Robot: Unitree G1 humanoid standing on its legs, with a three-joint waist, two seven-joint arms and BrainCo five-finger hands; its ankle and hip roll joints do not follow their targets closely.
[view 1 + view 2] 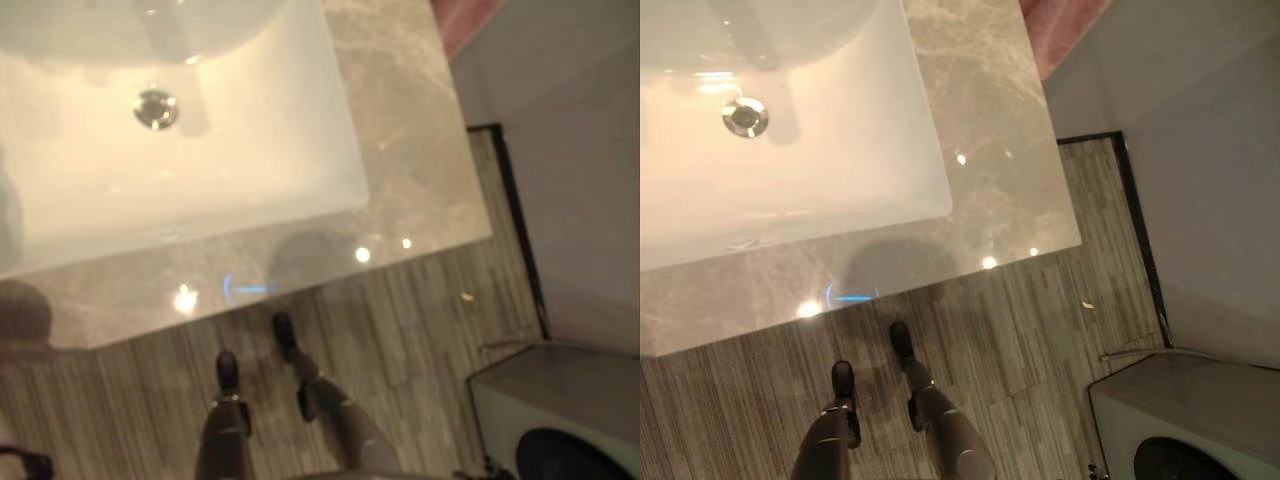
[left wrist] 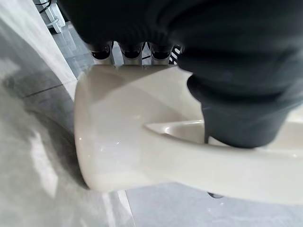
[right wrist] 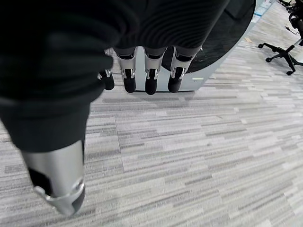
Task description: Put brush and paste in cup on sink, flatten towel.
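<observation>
Left hand (image 2: 236, 94) gripped the glossy cream ceramic cup (image 2: 123, 137), rigid, slippery, breakable, around its body; right hand (image 3: 52, 94) hung relaxed, empty.

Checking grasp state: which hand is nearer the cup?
Left. The left hand is curled round the cup, thumb through its handle. The right hand hangs over bare floor, holding nothing.

Left hand (image 2: 236, 71) fingers curled gripping; right hand (image 3: 71, 71) fingers hang straight.
</observation>
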